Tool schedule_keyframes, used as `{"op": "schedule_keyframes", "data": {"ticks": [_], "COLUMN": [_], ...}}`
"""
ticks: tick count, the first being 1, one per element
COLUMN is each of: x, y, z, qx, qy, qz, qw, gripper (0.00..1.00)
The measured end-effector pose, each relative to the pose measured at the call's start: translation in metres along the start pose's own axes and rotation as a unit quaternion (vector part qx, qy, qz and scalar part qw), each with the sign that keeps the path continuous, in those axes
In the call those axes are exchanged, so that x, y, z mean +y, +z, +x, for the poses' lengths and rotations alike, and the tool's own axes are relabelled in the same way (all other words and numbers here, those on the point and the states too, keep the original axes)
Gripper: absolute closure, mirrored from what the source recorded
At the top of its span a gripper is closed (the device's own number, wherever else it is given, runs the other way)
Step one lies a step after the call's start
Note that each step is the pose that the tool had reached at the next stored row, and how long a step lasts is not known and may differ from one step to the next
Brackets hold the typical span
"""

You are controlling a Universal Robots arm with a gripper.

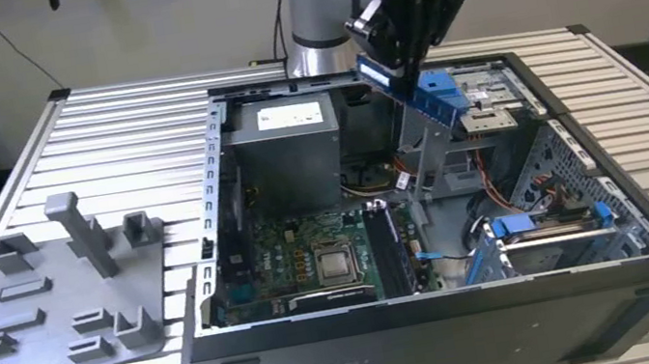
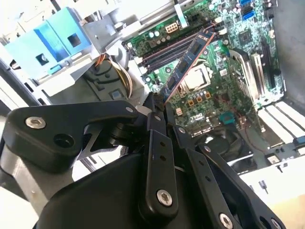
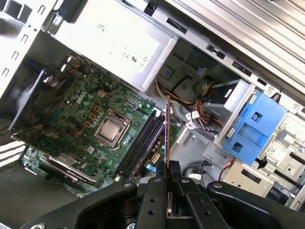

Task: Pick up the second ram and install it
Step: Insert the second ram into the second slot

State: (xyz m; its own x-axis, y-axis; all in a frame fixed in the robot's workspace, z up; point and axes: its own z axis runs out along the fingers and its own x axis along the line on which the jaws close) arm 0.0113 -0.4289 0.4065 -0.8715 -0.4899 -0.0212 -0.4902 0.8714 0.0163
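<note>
The hand (image 2: pixel 159 102) pinches the second ram (image 2: pixel 188 62), held clear above the open computer case (image 1: pixel 390 348) toward its twelve-o'clock side in the exterior view. Carried edge-on, it runs at a clear angle to the memory slots (image 3: pixel 143 143).

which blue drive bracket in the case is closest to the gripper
The far blue bracket, right beside the gripper holding the second ram; the other blue bracket lies by the case's near wall.
</note>
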Motion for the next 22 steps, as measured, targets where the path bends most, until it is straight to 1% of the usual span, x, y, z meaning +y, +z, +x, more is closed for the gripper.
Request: {"op": "schedule_keyframes", "data": {"ticks": [3, 5, 8, 11, 14, 17, 20, 22], "x": [0.0, 0.0, 0.0, -0.0001, -0.0001, -0.0002, -0.0002, -0.0003], "y": [0.0004, 0.0007, 0.0011, 0.0014, 0.0017, 0.002, 0.0024, 0.0026], "z": [0.0, 0.0, 0.0, 0.0001, 0.0001, 0.0001, 0.0002, 0.0002], "qx": [-0.0004, -0.0006, -0.001, -0.0013, -0.0016, -0.002, -0.0024, -0.0026], "qy": [0.022, 0.037, 0.059, 0.08, 0.101, 0.122, 0.143, 0.157], "qz": [0.0005, 0.0008, 0.0013, 0.0017, 0.0022, 0.0026, 0.003, 0.0033], "qw": [0.9998, 0.9993, 0.9982, 0.9968, 0.9949, 0.9925, 0.9897, 0.9875], "gripper": [0.86, 0.86, 0.86, 0.86, 0.86, 0.86, 0.86, 0.86]}}
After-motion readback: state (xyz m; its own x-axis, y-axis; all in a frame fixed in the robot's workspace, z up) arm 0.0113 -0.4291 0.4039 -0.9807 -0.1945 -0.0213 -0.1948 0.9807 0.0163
